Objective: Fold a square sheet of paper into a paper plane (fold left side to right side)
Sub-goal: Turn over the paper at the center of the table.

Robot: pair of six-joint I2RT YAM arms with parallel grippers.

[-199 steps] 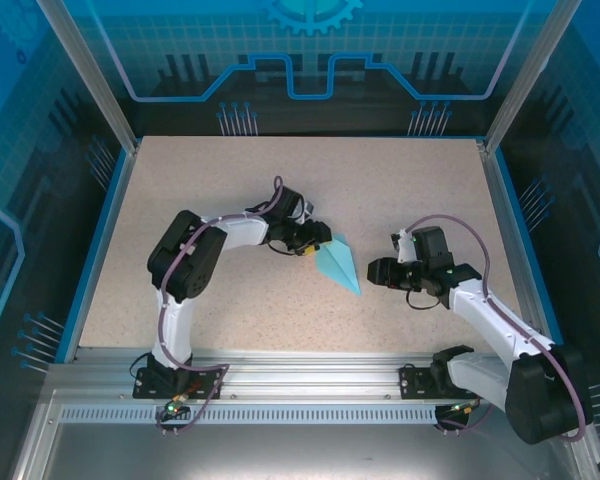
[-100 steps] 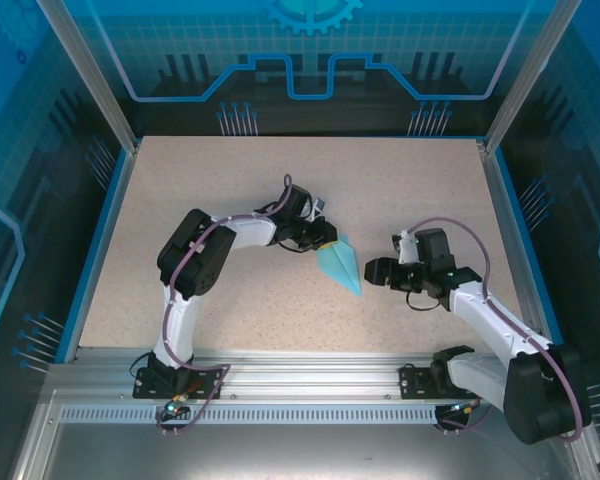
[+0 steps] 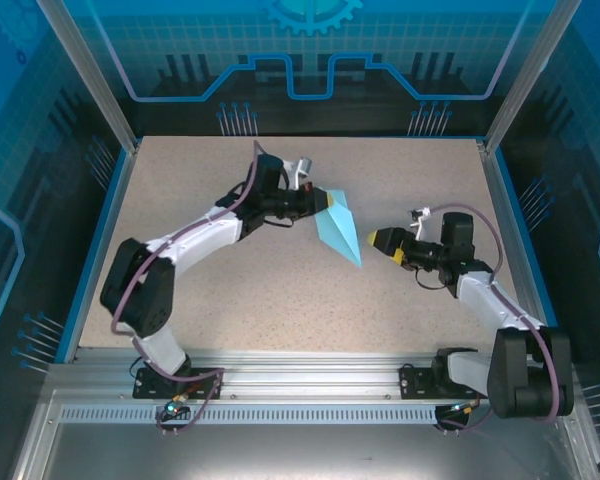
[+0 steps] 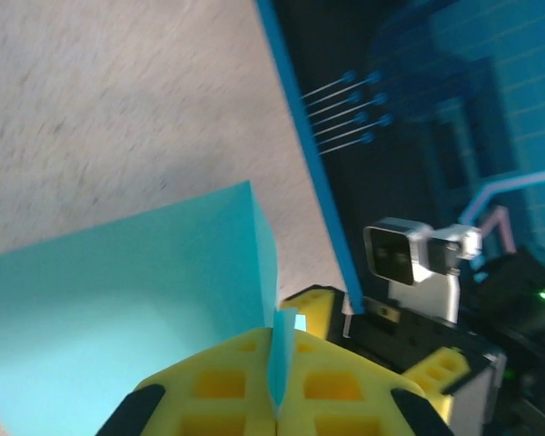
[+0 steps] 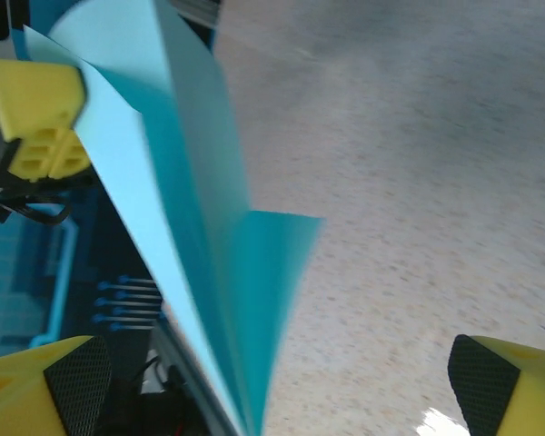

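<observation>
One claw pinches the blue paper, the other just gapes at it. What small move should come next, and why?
Probably the right gripper should ease forward and close on the free near end of the paper plane. The left gripper has its jaws shut on the far end, and the right jaws stand wide open with the paper lined up between them.

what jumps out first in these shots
The light-blue paper plane, a pointed dart near the middle of the speckled table, catches the eye first. The left pincer is shut on its far end. The right pincer gapes open just to its right, not gripping it.
</observation>
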